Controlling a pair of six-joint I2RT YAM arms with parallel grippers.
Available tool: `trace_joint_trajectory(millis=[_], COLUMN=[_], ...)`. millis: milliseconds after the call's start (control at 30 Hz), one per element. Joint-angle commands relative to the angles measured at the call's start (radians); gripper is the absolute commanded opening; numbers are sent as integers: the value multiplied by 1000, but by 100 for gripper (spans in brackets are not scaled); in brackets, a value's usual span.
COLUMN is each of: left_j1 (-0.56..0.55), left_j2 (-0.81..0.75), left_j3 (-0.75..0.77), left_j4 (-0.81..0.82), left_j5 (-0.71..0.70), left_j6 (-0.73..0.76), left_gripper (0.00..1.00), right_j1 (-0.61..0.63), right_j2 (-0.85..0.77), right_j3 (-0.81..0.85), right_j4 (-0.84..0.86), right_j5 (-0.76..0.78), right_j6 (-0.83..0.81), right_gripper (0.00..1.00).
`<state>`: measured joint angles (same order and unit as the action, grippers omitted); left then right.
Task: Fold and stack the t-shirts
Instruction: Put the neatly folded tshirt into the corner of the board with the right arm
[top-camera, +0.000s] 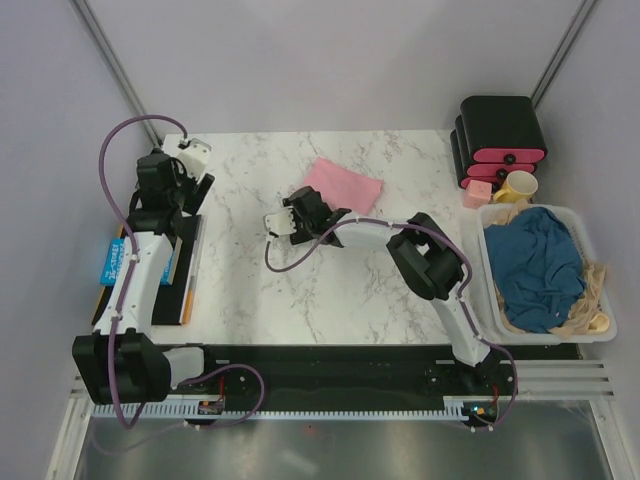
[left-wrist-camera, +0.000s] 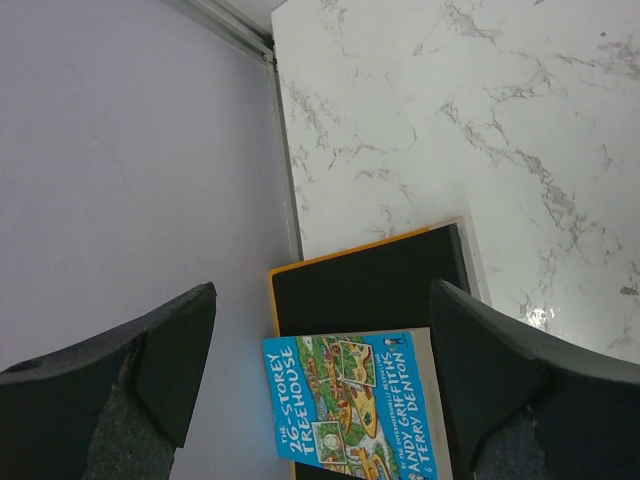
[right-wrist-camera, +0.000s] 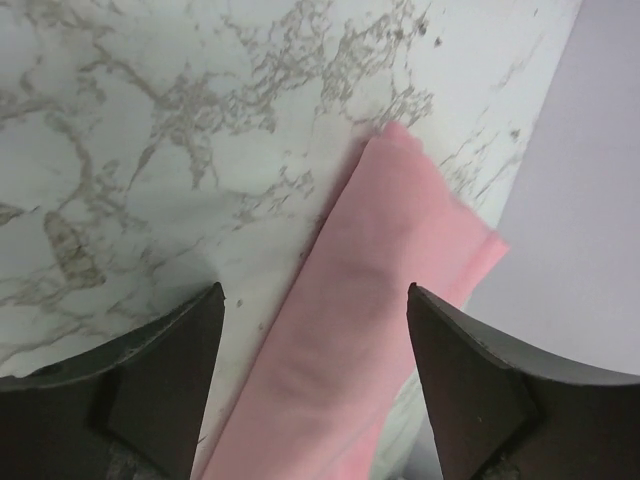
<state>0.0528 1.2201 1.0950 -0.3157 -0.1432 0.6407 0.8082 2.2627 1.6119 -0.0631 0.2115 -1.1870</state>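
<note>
The light pink t-shirt (top-camera: 345, 186) lies folded into a small flat rectangle at the back middle of the marble table; it also shows in the right wrist view (right-wrist-camera: 370, 330). My right gripper (top-camera: 300, 205) is open and empty, hovering just above the pink shirt's near-left edge, its jaws either side of the fold. The dark teal-blue t-shirt (top-camera: 535, 265) lies crumpled in a white basket (top-camera: 600, 322) at the right. My left gripper (top-camera: 190, 160) is open and empty at the far left, above books.
Black boxes with pink fronts (top-camera: 500, 135) stand at the back right beside a yellow mug (top-camera: 520, 186) and a pink block (top-camera: 479, 193). A blue-covered book (left-wrist-camera: 355, 405) lies on a black orange-edged one (left-wrist-camera: 365, 290) at the table's left edge. Beige cloth (top-camera: 590, 290) lies in the basket.
</note>
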Motion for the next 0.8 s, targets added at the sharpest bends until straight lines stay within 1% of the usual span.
trace_joint_trajectory(millis=[0,67,200,300,467,567,667,700,767], left_j1=[4,4,2,2,5,4,4,4,4], left_j2=[22,30,50,56,48,42,42,42,44], left_j3=[29,39,58,78,77,72,74,75,75], left_j4=[33,33,26,17,7,4,4,4,6], left_j5=[34,37,53,59,68,68,71,71,71], left_j6=[1,-9,-30,-45,-36,-26,-21,-21,-19], left_gripper=[95,95,95,95,95,95,95,95,95], right_j1=[-1,-6,-36,-59,-86,-98,-101,-103,-104], right_j2=[-63,-80,-72,-43,34,63,73,78,78], right_j3=[-76,-99,-119,-99,-23,-1,3,6,13], right_j4=[-165,-162,-116,-70,-69,-79,-115,-125,-153], right_j5=[20,48,80,94,88,57,17,9,-6], right_j6=[239,282,296,296,300,309,308,314,322], right_gripper=[83,83,83,83,81,78,64,51,39])
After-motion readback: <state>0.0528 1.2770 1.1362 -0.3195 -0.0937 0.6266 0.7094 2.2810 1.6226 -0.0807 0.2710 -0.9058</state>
